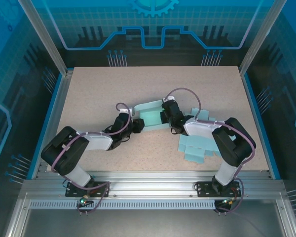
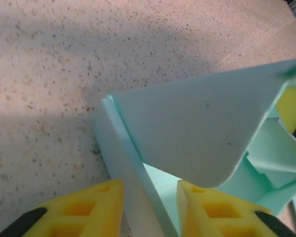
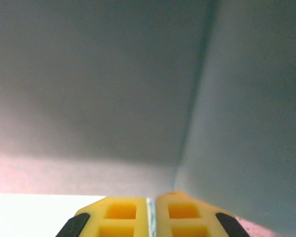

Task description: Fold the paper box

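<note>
The light teal paper box [image 1: 150, 114] lies partly folded in the middle of the table. My left gripper [image 1: 136, 126] is at its left end. In the left wrist view the left gripper [image 2: 150, 210] stands open, its yellow fingers [image 2: 91, 207] on either side of an upright box wall [image 2: 126, 163], with a gap on the right side. A rounded flap [image 2: 202, 123] leans over the box's inside. My right gripper [image 1: 166, 116] is at the box's right end. In the right wrist view the right gripper [image 3: 151, 210] is shut on a thin teal edge of the paper box [image 3: 227, 98].
A second flat teal paper blank [image 1: 195, 147] lies on the table under my right arm. Speckled beige tabletop [image 1: 108, 89] stretches behind and to the left. Blue enclosure walls [image 1: 49, 103] ring the table.
</note>
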`<state>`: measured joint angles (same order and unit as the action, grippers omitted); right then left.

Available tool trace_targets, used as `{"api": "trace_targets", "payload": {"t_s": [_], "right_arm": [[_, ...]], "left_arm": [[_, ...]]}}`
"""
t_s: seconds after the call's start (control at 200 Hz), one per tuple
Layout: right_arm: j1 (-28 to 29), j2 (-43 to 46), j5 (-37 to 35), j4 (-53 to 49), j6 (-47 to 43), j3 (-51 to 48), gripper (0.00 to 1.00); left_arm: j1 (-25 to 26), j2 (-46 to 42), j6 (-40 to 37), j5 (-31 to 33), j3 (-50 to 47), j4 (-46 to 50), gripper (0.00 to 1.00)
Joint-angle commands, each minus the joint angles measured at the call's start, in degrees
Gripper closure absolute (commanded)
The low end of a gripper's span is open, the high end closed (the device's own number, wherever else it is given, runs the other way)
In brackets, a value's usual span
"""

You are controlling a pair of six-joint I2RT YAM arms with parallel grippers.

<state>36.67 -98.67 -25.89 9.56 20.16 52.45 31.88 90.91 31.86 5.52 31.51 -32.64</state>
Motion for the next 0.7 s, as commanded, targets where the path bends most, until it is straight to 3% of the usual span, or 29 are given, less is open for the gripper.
{"api": "trace_targets", "payload": {"t_s": [0.0, 0.24, 0.41, 0.545, 0.695], "right_arm": [[2.64, -0.12, -1.41, -1.07, -0.25, -3.34, 0.92], [3.48, -0.9, -3.51, 1.77, -1.26, -5.47, 0.92], [3.8, -1.83, -3.38, 3.5, -1.78, -6.04, 0.92], [4.59, -1.96, -3.9, 4.12, -2.56, -6.3, 0.92], [4.76, -1.56, -4.45, 3.9, -2.98, -6.67, 0.92]], "left_arm": [[0.47, -2.82, 2.89, -4.75, -3.58, -2.14, 0.55], [0.48, -14.92, 5.15, -3.75, -8.68, 0.11, 0.3], [0.53, -27.18, 5.76, -0.9, -9.85, 8.88, 0.24], [0.53, -35.97, 3.44, 5.13, -6.04, 21.1, 0.22], [0.08, -36.11, -5.73, 10.3, 5.16, 31.95, 0.22]]}}
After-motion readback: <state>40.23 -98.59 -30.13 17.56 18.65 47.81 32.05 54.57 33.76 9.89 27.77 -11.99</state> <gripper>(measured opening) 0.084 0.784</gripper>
